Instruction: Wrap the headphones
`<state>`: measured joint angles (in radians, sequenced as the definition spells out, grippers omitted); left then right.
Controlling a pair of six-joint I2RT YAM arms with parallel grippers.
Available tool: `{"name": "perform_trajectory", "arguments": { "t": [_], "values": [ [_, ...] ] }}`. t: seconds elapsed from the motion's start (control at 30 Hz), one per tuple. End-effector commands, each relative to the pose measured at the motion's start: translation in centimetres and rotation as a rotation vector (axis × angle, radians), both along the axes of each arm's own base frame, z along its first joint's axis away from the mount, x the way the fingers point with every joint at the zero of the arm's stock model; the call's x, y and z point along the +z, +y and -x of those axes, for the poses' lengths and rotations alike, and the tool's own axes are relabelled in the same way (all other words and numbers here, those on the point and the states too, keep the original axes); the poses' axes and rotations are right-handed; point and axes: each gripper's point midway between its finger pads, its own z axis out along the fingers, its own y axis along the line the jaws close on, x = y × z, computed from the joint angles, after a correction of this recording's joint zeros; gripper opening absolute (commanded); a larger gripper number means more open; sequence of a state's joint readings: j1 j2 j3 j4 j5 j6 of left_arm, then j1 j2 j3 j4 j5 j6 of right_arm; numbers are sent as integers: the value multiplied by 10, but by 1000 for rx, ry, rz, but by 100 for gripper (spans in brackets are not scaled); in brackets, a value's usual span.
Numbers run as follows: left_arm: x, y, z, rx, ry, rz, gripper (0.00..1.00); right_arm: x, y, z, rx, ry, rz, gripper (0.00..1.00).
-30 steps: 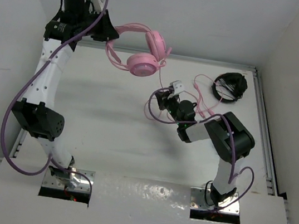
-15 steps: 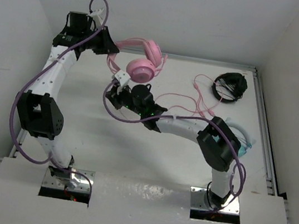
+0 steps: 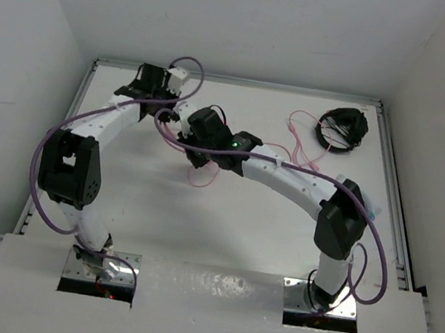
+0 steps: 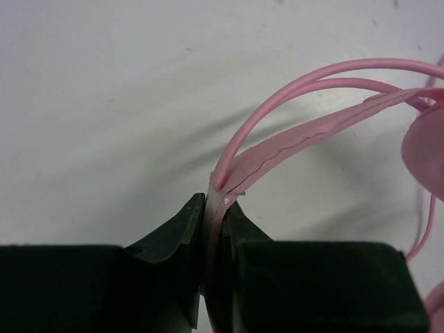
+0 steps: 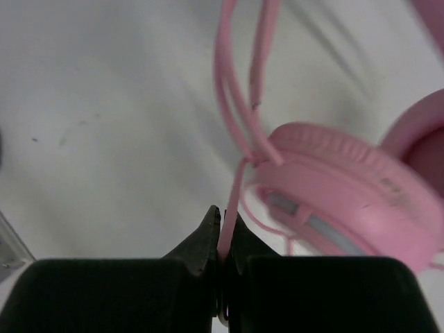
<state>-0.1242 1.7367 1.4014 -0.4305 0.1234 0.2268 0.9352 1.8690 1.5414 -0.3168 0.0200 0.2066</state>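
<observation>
**Entry: headphones (image 5: 340, 194), pink, over-ear, with cable**

- **Location.** They sit at the far-left part of the table (image 3: 117, 201), between the two wrists. From above the arms cover most of them, so go by the wrist cameras.
- **Left gripper (image 4: 215, 211).** It is clenched on the thin headband (image 4: 298, 137) near its middle. From the claw, the band's long axis arcs away up and to the right, towards a pink earcup at the right edge of that view.
- **Right gripper (image 5: 222, 223).** It is pinched on the thin pink cable (image 5: 233, 201). The cable climbs from the fingertips to the rim of the round padded earcup, which is just beyond the claw and to its right. Two further pink strands run on above it.
- **Slack.** In the top view a small pink loop lies on the table below the right wrist. More cable trails right, ending near the black headphones (image 3: 341, 127) at the far-right corner, well apart from both claws.
- **Relation to watch.** Your right claw is the one nearer the earcup, with only a short run of cable between them. The left arm anchors the frame. Winding probably means carrying the cable round the earcup or band, though the view does not show which way any turns already lie
</observation>
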Motion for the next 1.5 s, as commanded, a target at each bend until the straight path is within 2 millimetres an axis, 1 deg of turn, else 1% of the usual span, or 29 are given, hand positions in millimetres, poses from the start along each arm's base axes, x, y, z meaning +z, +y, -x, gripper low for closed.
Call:
{"name": "perform_trajectory", "arguments": {
  "t": [0.0,0.03,0.1,0.13,0.23,0.33,0.37,0.5,0.53,0.6,0.63,0.67,0.7,0.8,0.87,0.9,0.93,0.97,1.0,1.03,1.07,1.1,1.13,1.2,1.23,1.3,1.33,1.37,1.47],
  "values": [
    [42,-11,-10,-141,-207,-194,0,45,-72,-16,-123,-148,315,0],
    [45,-14,-8,-148,-212,-194,0,42,-86,-17,-157,-154,377,0],
    [47,-12,-3,-178,-226,-254,0,58,-111,-24,-190,-217,477,0],
    [46,-12,-1,-189,-225,-270,0,63,-131,-27,-240,-252,556,0],
    [48,0,1,-180,-222,-347,0,85,-160,-35,-280,-341,650,0],
    [55,4,2,-157,-235,-355,0,97,-177,-33,-271,-361,695,0],
    [58,6,2,-136,-239,-350,0,95,-180,-30,-248,-359,715,0],
    [64,1,7,-163,-240,-331,0,106,-191,-36,-303,-433,688,0],
    [62,1,7,-163,-237,-332,0,110,-190,-42,-319,-467,674,0],
    [60,1,7,-164,-236,-346,0,123,-201,-51,-396,-535,704,0],
    [60,0,7,-165,-236,-351,0,144,-215,-62,-543,-621,720,0],
    [61,1,8,-167,-237,-360,0,146,-226,-67,-572,-668,794,0],
    [61,-1,9,-169,-236,-362,0,165,-238,-80,-729,-735,741,0],
    [63,-6,11,-175,-240,-349,0,167,-252,-101,-756,-772,719,8],
    [64,-11,12,-176,-237,-314,0,162,-233,-114,-678,-718,535,2],
    [64,-12,12,-170,-226,-298,0,151,-233,-113,-611,-654,496,0],
    [71,-14,10,-156,-236,-275,0,142,-218,-111,-534,-606,403,0],
    [71,-14,9,-117,-221,-225,0,107,-180,-99,-330,-500,269,0],
    [81,-14,7,-96,-227,-187,0,74,-168,-84,-224,-444,243,0],
    [87,-11,4,-72,-234,-151,0,79,-150,-79,-147,-442,169,0],
    [96,-11,4,-46,-242,-58,0,40,-133,-56,-26,-347,116,0],
    [104,-8,2,-26,-257,-21,0,35,-124,-53,-4,-346,63,0],
    [117,-7,-1,2,-278,38,0,10,-116,-39,42,-266,25,0],
    [126,-4,-3,27,-275,88,0,5,-103,-38,49,-247,-48,0],
    [138,-8,-5,30,-283,149,0,-7,-100,-36,62,-215,-50,0],
    [144,0,-8,49,-270,206,0,-15,-86,-28,123,-173,-82,3],
    [156,-3,-10,42,-279,249,0,-17,-81,-27,149,-165,-88,4],
    [159,1,-11,50,-280,259,0,-32,-74,-22,182,-134,-74,6],
    [176,6,-15,59,-311,263,0,-53,-63,-11,259,-120,-17,16]
  ]
}}
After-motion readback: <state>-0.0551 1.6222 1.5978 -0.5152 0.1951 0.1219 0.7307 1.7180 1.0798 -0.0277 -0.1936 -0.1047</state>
